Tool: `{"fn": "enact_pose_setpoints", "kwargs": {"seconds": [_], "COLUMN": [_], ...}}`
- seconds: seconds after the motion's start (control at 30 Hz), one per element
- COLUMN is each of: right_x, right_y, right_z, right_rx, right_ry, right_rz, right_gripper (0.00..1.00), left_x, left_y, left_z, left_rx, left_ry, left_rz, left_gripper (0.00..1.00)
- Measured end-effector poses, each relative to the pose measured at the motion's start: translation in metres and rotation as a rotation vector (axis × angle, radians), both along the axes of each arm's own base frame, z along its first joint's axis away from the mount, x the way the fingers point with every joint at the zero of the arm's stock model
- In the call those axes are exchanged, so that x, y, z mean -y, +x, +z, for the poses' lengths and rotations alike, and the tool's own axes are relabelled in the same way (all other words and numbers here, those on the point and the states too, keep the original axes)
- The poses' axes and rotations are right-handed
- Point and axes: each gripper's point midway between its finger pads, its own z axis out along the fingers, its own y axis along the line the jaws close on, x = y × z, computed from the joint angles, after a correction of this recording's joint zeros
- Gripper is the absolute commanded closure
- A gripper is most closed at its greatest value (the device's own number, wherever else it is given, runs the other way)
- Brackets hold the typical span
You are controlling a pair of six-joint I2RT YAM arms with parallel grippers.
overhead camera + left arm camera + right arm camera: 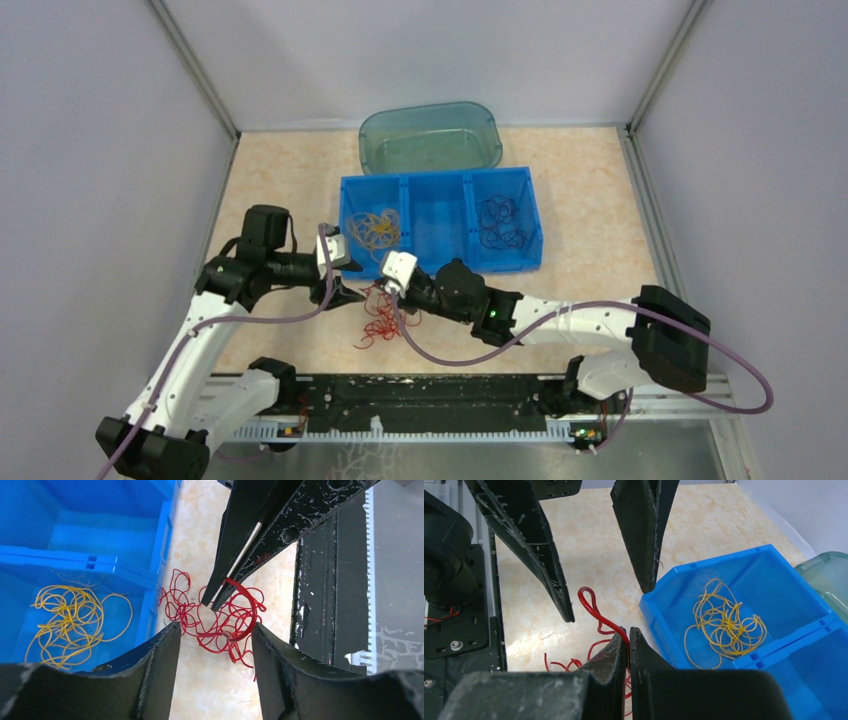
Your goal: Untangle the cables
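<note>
The red cables (pixel 215 622) lay as a loose heap on the table (pixel 600 260), just beside the front wall of the blue bin (pixel 437 225). They were between this wall and the black rail (pixel 430 400) at the near edge of the table. This strip of table was narrow, and both arms reached over it. On the left and right of the bin the table gave more room, up to the grey walls (pixel 100 150). A green tub (pixel 430 135) stood just behind the bin.

The right gripper (pixel 628 632) had its jaws pressed together, and one red strand was pinched between the tips. In the right wrist view this strand rose from the tips as a small loop above the heap.

The left gripper (pixel 216 630) had its jaws apart, with one finger on each side of the raised strand. Its tips were high above the table and near this strand, but I could not tell if they touched it. The tips of the right gripper pointed into the gap between the left fingers from the opposite side.

The yellow cables (pixel 70 622) lay inside the left compartment of the bin, and the dark cables (pixel 503 222) lay in the right compartment, both well apart from the jaws.
</note>
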Motion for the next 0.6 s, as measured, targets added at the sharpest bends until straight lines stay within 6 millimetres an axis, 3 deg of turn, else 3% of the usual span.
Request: {"fn": "enact_pose_setpoints", "kwargs": {"seconds": [0.13,0.23,0.27,0.37,0.5,0.6], "right_x": [-0.005,-0.008,-0.008,-0.009,-0.009,-0.003], "right_y": [0.000,-0.001,-0.001,-0.002,-0.001,0.003], "right_z": [0.002,0.002,0.002,0.003,0.009,0.015], "right_rx": [-0.012,-0.027,-0.034,-0.051,-0.080,-0.109], "right_ry": [0.008,0.012,0.015,0.026,0.070,0.125], "right_rz": [0.008,0.010,0.011,0.012,0.008,-0.007], "right_gripper": [1.00,1.00,1.00,0.92,0.59,0.48], "left_x": [0.003,0.004,0.004,0.004,0.004,0.006], "left_y": [0.001,0.003,0.005,0.011,0.016,0.018], "left_z": [0.000,0.002,0.002,0.002,0.006,0.018], "left_rx": [-0.006,-0.008,-0.008,-0.006,0.009,0.030], "left_ry": [-0.013,-0.019,-0.021,-0.019,-0.018,-0.032], "left_rz": [0.003,0.013,0.018,0.041,0.058,0.060], "left_gripper": [0.62,0.95,0.99,1.00,0.99,1.00]}}
